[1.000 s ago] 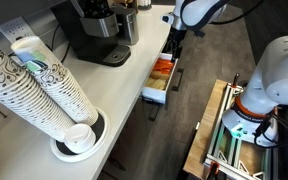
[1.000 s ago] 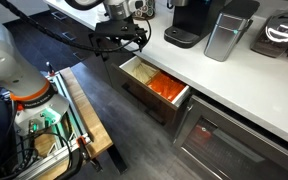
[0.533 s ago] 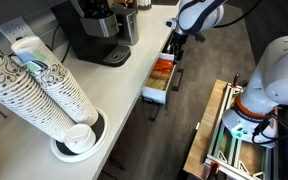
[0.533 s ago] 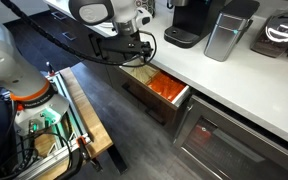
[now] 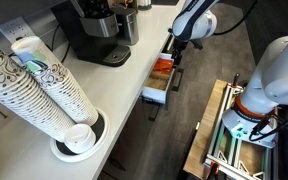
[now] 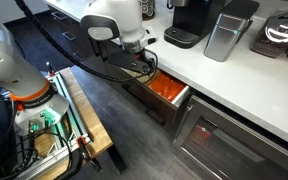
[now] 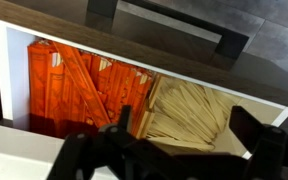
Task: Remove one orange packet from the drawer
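Observation:
The drawer [image 6: 134, 92] stands pulled out from under the white counter in both exterior views; in the wrist view its dark front panel [image 7: 54, 18] carries a black bar handle [image 7: 169, 22]. Many orange packets [image 7: 69, 85] fill one compartment, also seen in both exterior views [image 5: 162, 67] [image 6: 168, 88]. Pale wooden stir sticks [image 7: 189, 108] fill the compartment beside them. My gripper [image 7: 184, 128] is open and empty, hovering just above the drawer [image 5: 174, 50] [image 6: 144, 66], its fingers over the divider and the stir sticks.
A coffee machine [image 5: 96, 30] and stacks of paper cups [image 5: 44, 90] stand on the counter [image 5: 114, 90]. A metal canister [image 6: 224, 32] is on the counter too. A wooden-topped cart [image 6: 79, 110] stands on the dark floor with the robot base on it.
My arm has swung in over the open drawer and come down toward it. The drawer and packets have not moved.

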`<state>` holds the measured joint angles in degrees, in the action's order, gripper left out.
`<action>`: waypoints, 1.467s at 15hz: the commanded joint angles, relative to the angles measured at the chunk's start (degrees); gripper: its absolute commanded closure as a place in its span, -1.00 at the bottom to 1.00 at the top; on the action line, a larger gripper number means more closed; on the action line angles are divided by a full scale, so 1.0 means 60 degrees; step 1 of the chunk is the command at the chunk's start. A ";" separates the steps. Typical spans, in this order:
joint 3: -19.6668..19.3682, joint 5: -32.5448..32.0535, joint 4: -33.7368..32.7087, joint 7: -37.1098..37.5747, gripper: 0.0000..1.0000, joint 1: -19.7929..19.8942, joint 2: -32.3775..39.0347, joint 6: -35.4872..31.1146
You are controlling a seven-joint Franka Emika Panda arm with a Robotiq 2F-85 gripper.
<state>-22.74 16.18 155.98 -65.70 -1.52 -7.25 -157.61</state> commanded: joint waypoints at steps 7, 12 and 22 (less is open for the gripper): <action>-0.0204 0.5069 -0.1366 -0.4815 -1.00 -0.0404 0.2056 -0.0061; -0.0202 0.4751 -0.1283 -0.4488 -1.00 -0.0382 0.1942 -0.0093; -0.0178 0.4970 -0.1667 -0.4768 -1.00 -0.0301 0.2372 0.0094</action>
<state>-23.91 44.68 148.12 -92.64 -3.81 4.55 -158.17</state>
